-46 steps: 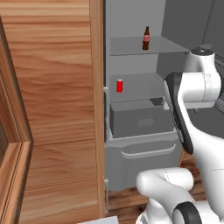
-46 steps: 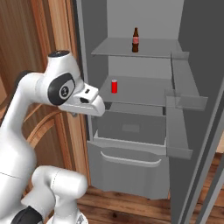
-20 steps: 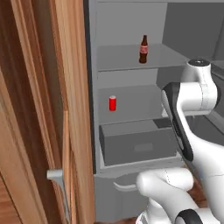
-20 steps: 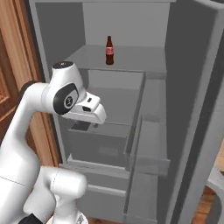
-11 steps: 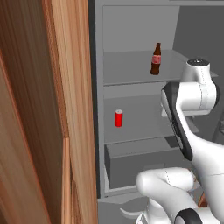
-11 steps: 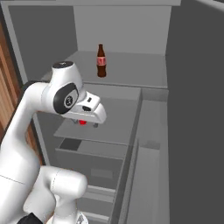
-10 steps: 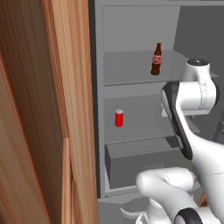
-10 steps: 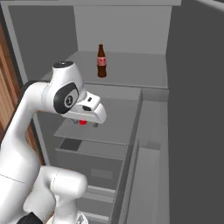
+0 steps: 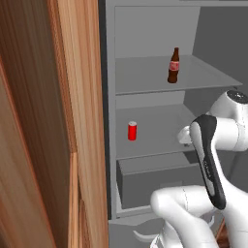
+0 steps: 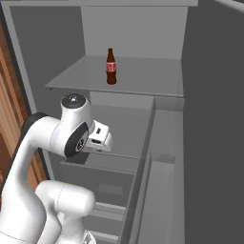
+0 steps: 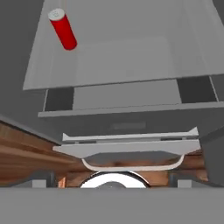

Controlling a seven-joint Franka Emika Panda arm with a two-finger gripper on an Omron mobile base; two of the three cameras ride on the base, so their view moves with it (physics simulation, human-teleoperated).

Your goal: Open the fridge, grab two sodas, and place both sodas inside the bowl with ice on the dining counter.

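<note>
Well beyond the spread, empty pincer [image 10: 108, 141], the red can [image 11: 63, 29] stands on the fridge [image 9: 145, 34] shelf.

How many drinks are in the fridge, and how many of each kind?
Red can: 1, on the middle shelf.
Dark brown bottle: 1, on the shelf above.
Total: 2 drinks in the open fridge.
</note>
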